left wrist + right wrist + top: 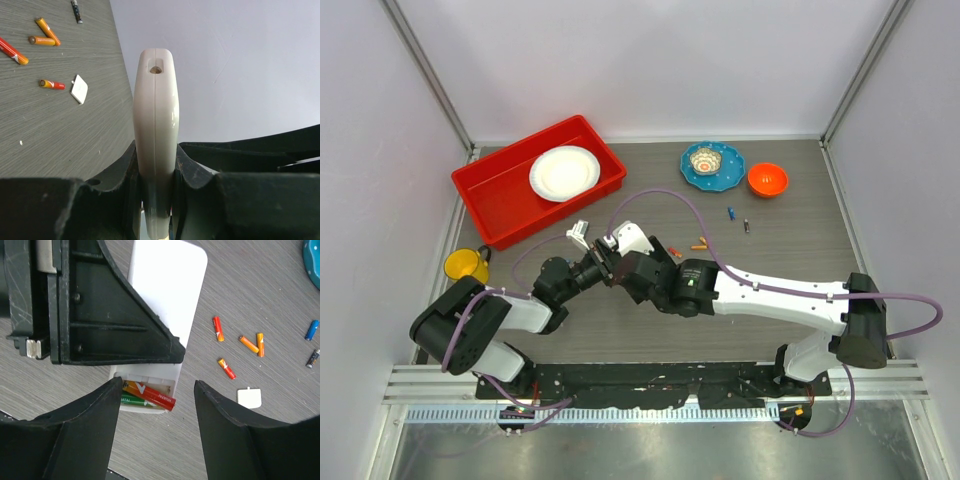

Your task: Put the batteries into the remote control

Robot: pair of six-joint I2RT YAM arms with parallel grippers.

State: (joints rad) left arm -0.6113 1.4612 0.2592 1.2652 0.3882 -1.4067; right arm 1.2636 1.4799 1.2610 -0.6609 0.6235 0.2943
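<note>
– Grey wood-grain desk (770,270) is showing in every view; where is the remote control (167,285) sitting?
– It is being clamped narrowly between the fingers of the left end effector (155,200); in the right wrist view its white back is running from upper middle down to an open compartment at lower middle.
– What is worrying you?
– In that compartment a red-orange battery (152,396) is lying slantwise over a green battery (131,401), so it is probably not seating; any tilt of the handset could be rolling it out.
– Anything else?
– Yes; the right end effector (157,385) is standing wide, gripping nothing, straddling the compartment; a careless withdrawal could be clipping the crooked cell; a push from above could be pivoting the remote in the left grip.
– And the arms?
– Both are reaching inward, meeting at centre-left of the top view, the right forearm stretching in from lower right; loose batteries (226,368) and a small white cover (249,397) are lying at the right of the right wrist view.
</note>
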